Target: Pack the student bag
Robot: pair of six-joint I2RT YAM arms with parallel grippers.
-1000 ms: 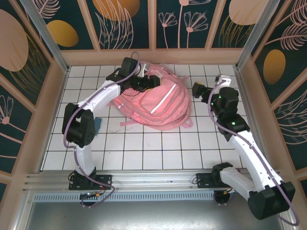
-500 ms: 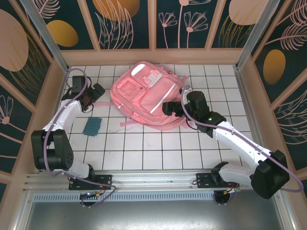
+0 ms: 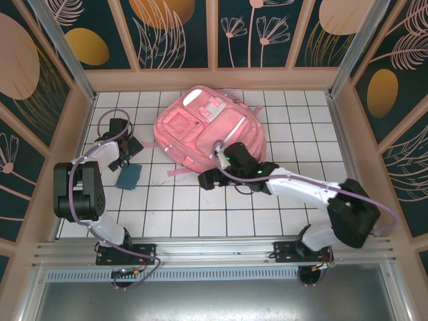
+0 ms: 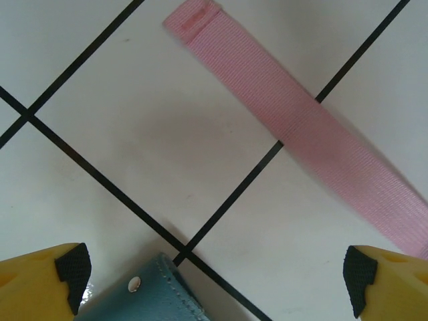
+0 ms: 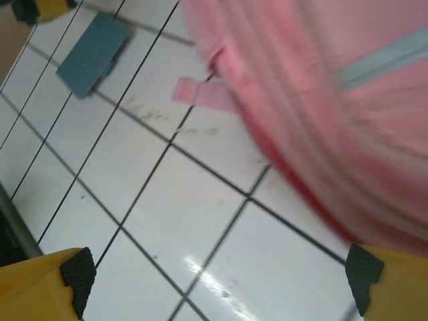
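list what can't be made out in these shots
Student bag, right wrist view: blurred, cut off by the top and right edges.
Blue case, left wrist view: bottom edge cuts it to a corner.
Whether the bag is zipped, top view: too small to tell.

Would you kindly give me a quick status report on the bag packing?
Left claw open, empty, over corner of flat teal pouch. Right claw open, empty, by large pink fabric backpack. Backpack flat, pockets up. Loose pink strap on tiles.
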